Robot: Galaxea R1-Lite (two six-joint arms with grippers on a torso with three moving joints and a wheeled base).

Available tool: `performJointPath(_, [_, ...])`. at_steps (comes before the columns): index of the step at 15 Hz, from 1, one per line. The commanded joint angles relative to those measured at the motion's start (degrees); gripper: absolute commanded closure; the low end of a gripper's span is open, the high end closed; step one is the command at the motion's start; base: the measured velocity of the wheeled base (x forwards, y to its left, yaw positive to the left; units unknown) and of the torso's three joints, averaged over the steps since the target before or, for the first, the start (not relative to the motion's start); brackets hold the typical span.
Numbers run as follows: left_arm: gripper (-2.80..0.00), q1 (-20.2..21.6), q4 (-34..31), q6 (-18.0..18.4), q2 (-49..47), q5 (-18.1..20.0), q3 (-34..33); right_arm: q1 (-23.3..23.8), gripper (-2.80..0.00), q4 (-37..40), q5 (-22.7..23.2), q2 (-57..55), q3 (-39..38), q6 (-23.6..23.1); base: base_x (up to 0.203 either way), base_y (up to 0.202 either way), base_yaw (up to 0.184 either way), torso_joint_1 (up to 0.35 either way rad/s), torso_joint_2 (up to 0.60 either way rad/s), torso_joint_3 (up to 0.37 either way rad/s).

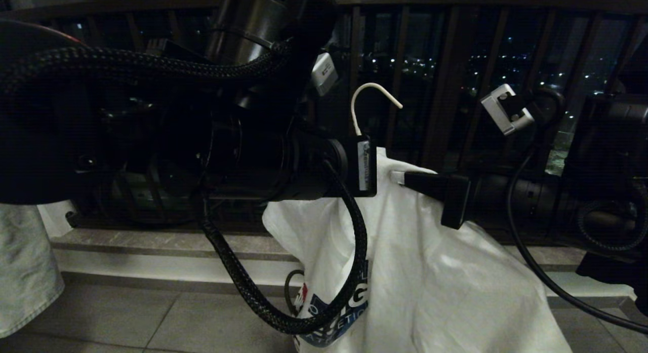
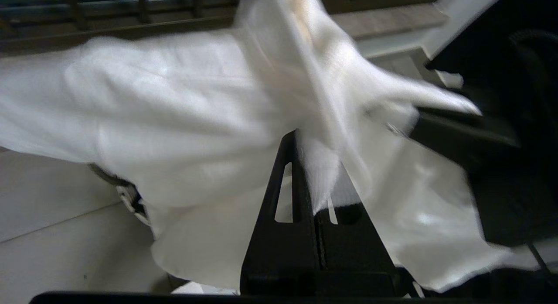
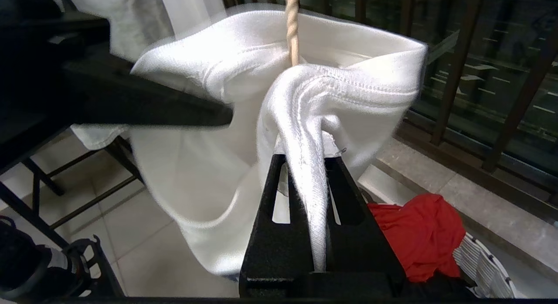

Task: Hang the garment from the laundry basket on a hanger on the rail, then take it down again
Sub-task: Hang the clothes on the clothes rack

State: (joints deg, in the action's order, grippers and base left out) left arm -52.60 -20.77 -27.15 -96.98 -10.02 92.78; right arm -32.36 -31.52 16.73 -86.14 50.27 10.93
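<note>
Head view: white T-shirt (image 1: pixel 420 262) hanging in mid-air at scene centre, draped over a thin cream wire hanger (image 1: pixel 372 102) whose hook pokes up above the collar, free of any rail. Pinched from both sides: left gripper (image 1: pixel 372 163) clamped tight on a bunch of cloth at the left of the collar, just under the hook; right gripper (image 1: pixel 400 178) clamped tight on the collar seam from the right. Shirt's long axis straight down, logo low on the left; hanger's hook directly above and between the two grippers, closer to the left one. No rail in sight, so the coming move judged to depend on lifting that hook upward. Soft, matte, creased cotton with stitched hems; hanger neck twisted like rope, stiff and thin. Farther right, low down, a red cloth (image 3: pixel 418 234) in a pale perforated basket (image 3: pixel 484 264); far left, pale denim (image 1: pixel 25 267).
</note>
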Motion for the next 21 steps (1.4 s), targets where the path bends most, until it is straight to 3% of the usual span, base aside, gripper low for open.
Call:
performJointPath(1, [0.00,-0.2,-0.2,-0.1,0.1,-0.2,-0.2,0.0,0.00,-0.1,0.1,-0.2,0.0,0.1,0.000,0.000,0.000,0.000,0.00,0.000])
performJointPath(3, [0.00,-0.2,-1.7,-0.2,-0.2,-0.2,-0.3,-0.1,0.00,-0.1,0.1,-0.1,0.0,0.1,0.000,0.000,0.000,0.000,0.00,0.000])
performJointPath(4, [-2.80,-0.2,-3.0,-0.1,-0.5,-0.3,-0.1,0.0,0.00,-0.1,0.1,-0.1,0.0,0.1,0.000,0.000,0.000,0.000,0.00,0.000])
performJointPath(9, [-2.80,-0.2,-3.4,0.0,-0.1,-0.4,-0.3,0.0,0.00,-0.2,0.5,0.0,-0.1,0.3,0.000,0.000,0.000,0.000,0.00,0.000])
performJointPath(12, [-2.80,-0.2,-3.4,1.0,1.0,-0.4,-1.1,0.1,0.00,-2.5,3.7,-0.2,-0.7,4.2,0.000,0.000,0.000,0.000,0.00,0.000])
performJointPath(15, [-2.80,-0.1,-5.0,1.1,3.9,-0.4,-2.2,0.1,0.00,-4.4,4.7,-1.3,-1.4,5.1,0.000,0.000,0.000,0.000,0.00,0.000])
performJointPath(18, [-2.80,1.0,-6.6,1.2,6.1,-0.9,-3.2,1.3,0.00,-13.4,9.8,-4.0,-3.8,10.1,0.000,0.000,0.000,0.000,0.00,0.000])
performJointPath(21, [-2.80,2.2,-6.8,1.5,9.7,-1.1,-4.1,1.8,0.00,-15.4,11.1,-5.1,-4.1,12.6,0.000,0.000,0.000,0.000,0.00,0.000])
